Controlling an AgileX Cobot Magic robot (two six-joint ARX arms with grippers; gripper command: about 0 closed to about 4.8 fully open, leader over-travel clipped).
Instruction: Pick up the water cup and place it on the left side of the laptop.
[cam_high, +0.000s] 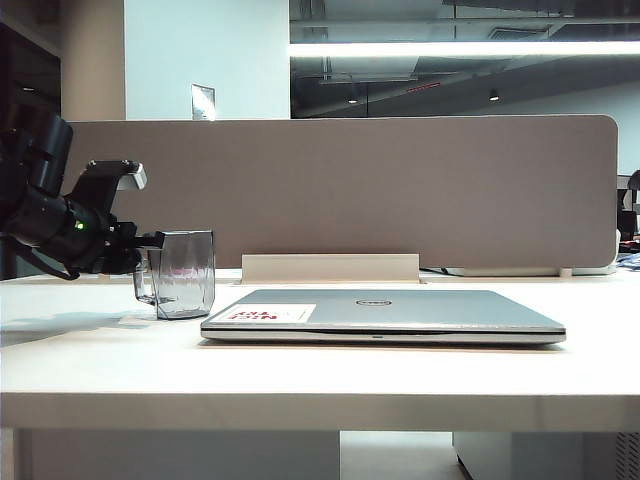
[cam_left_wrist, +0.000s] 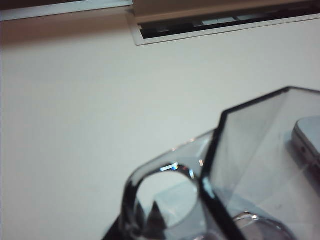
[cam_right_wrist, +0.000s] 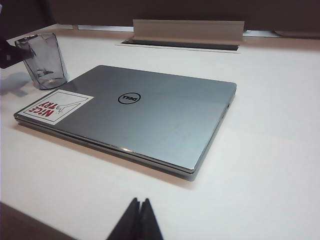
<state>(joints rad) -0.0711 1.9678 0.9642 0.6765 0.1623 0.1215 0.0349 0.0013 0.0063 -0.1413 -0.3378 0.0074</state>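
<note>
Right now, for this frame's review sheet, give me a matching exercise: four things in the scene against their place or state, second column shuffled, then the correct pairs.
Column one:
1. water cup
2. laptop
3. left gripper
4. right gripper

Column two:
A. lid closed, flat on the table, white sticker with red letters on it
B. shut, holding nothing, back from the laptop's near edge
C. upright at the laptop's left side, held by its handle
D. shut on the cup's handle, reaching in from the left

Pairs: 1-C, 2-A, 3-D, 4-B
</note>
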